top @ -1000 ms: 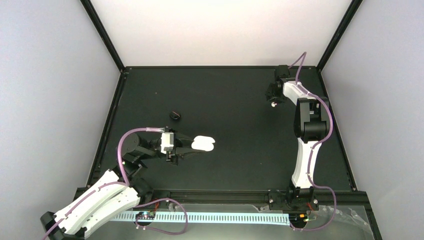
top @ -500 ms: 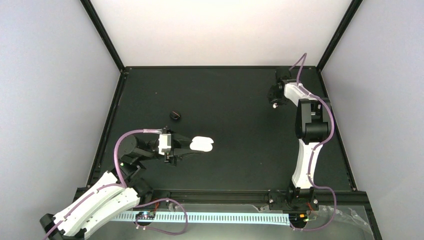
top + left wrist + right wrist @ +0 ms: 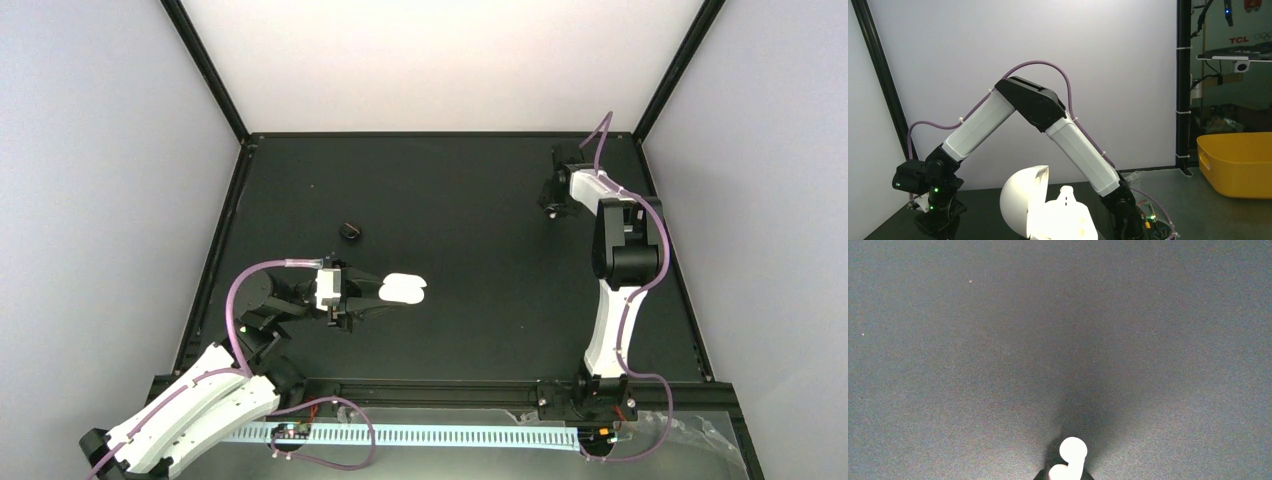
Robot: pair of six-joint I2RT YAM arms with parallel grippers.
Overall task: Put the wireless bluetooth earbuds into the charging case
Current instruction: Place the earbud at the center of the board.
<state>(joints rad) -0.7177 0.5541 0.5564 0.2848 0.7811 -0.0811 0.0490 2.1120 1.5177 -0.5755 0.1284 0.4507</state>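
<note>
Right claw [image 3: 549,203]: far right of the surface [image 3: 480,260], tip down. The wrist view shows a small white earbud [image 3: 1072,454] right at its tip, round head plus short stem. Can't tell if the jaws are pinching it or just flanking it.

Left claw [image 3: 380,298]: pressed together on the case [image 3: 405,289], left of centre, well apart from the right arm. Lid swung open. A white nub standing in the base looks like a second bud [image 3: 1066,194], but it's too washed out to be sure. Black puck [image 3: 349,231] lies apart, beyond the case.

Handling guess: the earbud is very light, hard and glossy, so it will likely squirt or roll out of a loose pinch. Probably best gripped across the head, leaving the stem free for the socket. The case is light and slick too, so it needs the left claw's hold or it will skate when pushed.
</note>
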